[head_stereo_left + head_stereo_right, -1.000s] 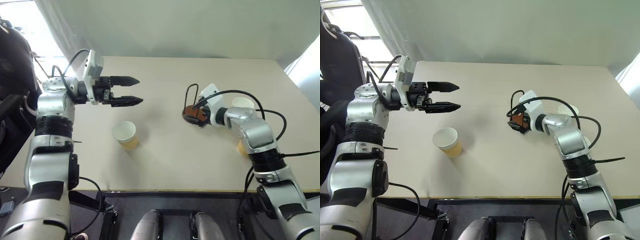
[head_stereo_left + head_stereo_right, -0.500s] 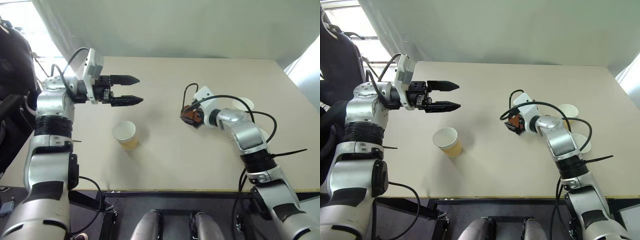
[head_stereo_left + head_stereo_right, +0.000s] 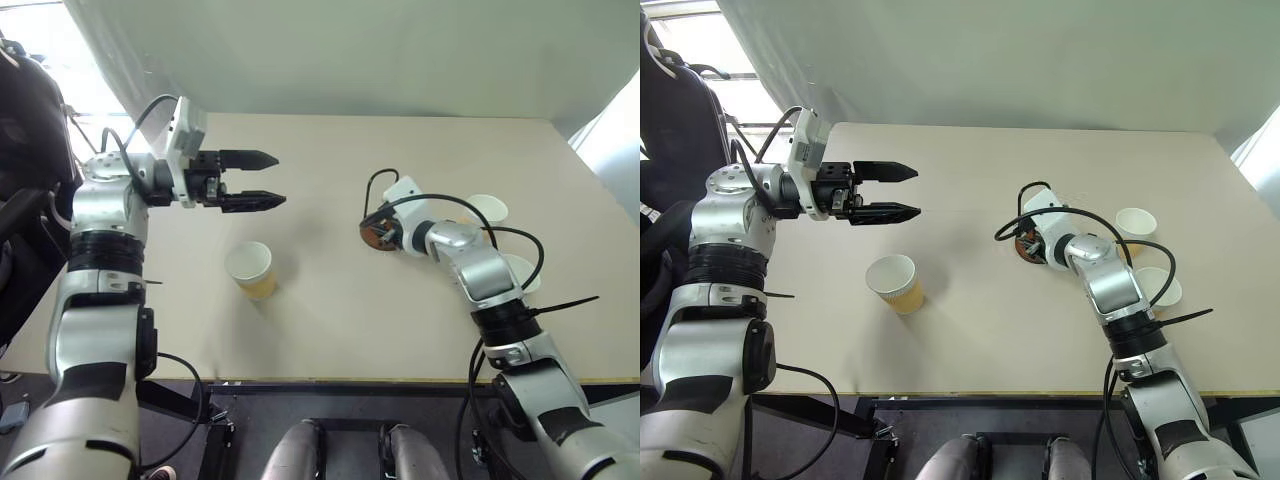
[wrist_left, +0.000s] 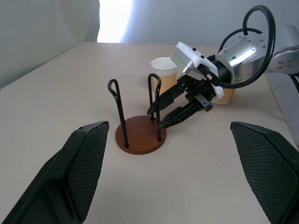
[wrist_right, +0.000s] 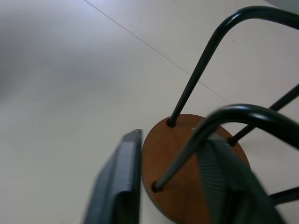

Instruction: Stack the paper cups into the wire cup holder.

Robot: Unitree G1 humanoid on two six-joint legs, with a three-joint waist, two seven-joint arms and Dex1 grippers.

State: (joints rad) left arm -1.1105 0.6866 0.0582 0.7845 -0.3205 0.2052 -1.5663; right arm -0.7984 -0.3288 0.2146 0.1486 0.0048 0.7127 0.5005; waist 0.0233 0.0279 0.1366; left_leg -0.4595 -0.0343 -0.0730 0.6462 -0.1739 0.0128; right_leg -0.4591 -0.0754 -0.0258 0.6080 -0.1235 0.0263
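The wire cup holder [image 4: 140,135], a reddish-brown disc with upright black wire loops, stands right of the table's middle. My right gripper [image 4: 154,120] reaches into it low over the disc. Its fingers are drawn close on either side of one wire loop, and a narrow gap still shows in the right wrist view. One paper cup [image 3: 250,270] stands upright on the left part of the table. Two more paper cups [image 3: 1136,222] [image 3: 1160,288] stand to the right, behind my right arm. My left gripper [image 3: 280,180] hangs open and empty above the table, beyond the left cup.
The tan table [image 3: 350,330] has its front edge close to me. A grey curtain [image 3: 380,60] hangs along its far side. A dark chair [image 3: 675,120] stands off the table's left side.
My right gripper has slid a little left and down onto the holder, and its fingers have narrowed around a wire loop. The two right cups now show past the arm. The left arm kept still.
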